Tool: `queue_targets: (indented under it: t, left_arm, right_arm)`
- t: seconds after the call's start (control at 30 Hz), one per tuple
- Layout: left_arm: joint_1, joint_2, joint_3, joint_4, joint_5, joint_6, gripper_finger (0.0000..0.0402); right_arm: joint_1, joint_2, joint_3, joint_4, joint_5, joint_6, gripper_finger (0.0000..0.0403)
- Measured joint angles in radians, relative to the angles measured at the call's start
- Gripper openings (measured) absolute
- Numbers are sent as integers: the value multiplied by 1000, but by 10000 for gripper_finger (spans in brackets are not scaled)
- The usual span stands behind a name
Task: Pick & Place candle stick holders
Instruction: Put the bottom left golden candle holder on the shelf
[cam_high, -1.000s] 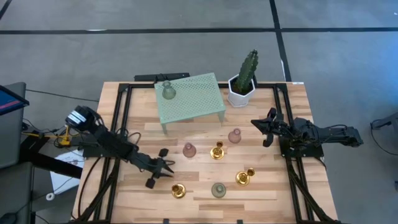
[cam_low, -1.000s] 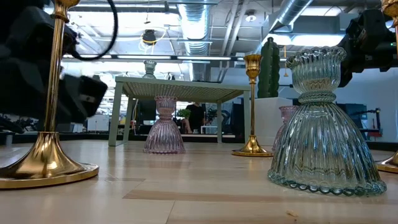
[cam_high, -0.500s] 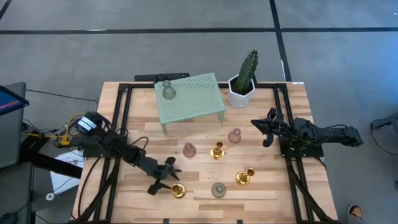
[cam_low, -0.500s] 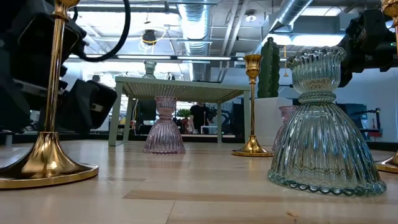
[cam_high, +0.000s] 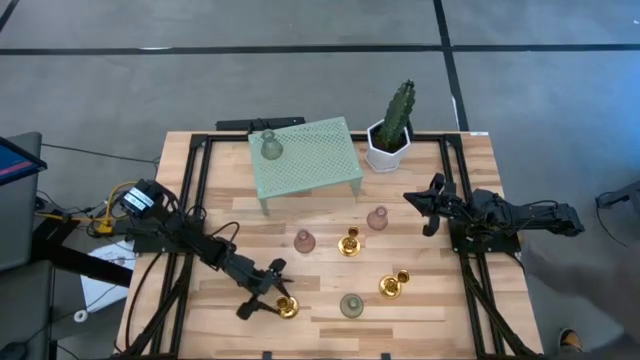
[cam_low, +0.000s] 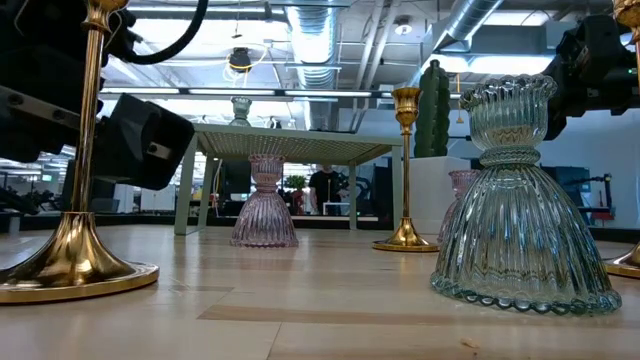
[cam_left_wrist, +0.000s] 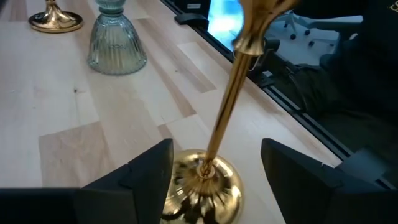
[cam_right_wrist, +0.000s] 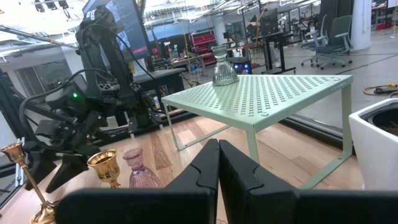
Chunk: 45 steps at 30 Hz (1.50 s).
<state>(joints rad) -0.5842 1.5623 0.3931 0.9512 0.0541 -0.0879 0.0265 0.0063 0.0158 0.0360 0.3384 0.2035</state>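
Observation:
My left gripper (cam_high: 272, 297) is open, low over the table's front left. In the left wrist view its fingers (cam_left_wrist: 214, 177) stand on either side of a gold candle stick holder (cam_left_wrist: 219, 130), level with the stem just above the round base (cam_high: 287, 307). I cannot tell whether they touch it. Two more gold holders (cam_high: 348, 243) (cam_high: 393, 285), two pink ones (cam_high: 305, 240) (cam_high: 377, 218) and a grey-green one (cam_high: 351, 305) stand on their bases on the wood. Another grey-green holder (cam_high: 269, 146) stands on the green mesh stand (cam_high: 320, 155). My right gripper (cam_high: 424, 207) is shut and empty at the right.
A white hexagonal pot with a cactus (cam_high: 390, 135) stands at the back right beside the mesh stand. Black frame rails (cam_high: 190, 200) run along both sides of the table. The grey-green holder (cam_left_wrist: 115, 40) is close to the left gripper's right.
My left gripper has moved toward the table's near edge and a little to the right, down to the front-left gold holder, and its fingers now stand on either side of the stem. The holder has kept its place.

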Motion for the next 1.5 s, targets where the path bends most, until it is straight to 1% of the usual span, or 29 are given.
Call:
queue_targets:
  t: [0.2,0.33,0.5,0.7,0.83,1.1,1.27,1.37,1.5]
  left_arm:
    - [0,1,0,0,-9,0,225]
    - [0,32,10,-2,-35,-8,212]
    - [0,77,42,0,-35,-8,201]
    - [2,96,46,0,-35,-7,180]
    - [2,96,46,0,-47,-4,150]
    - [2,96,46,1,-50,1,63]
    - [2,95,46,10,-69,3,21]
    - [2,95,46,15,-111,2,15]
    - [2,96,45,18,-187,-21,28]
  right_arm:
    - [0,0,0,0,0,8,0]
    - [0,0,0,0,0,8,0]
    - [0,0,0,0,0,8,0]
    - [0,0,0,0,0,8,0]
    - [0,0,0,0,0,8,0]
    - [0,0,0,0,0,8,0]
    - [0,0,0,0,0,8,0]
    - [0,0,0,0,0,8,0]
    - [0,0,0,0,0,8,0]
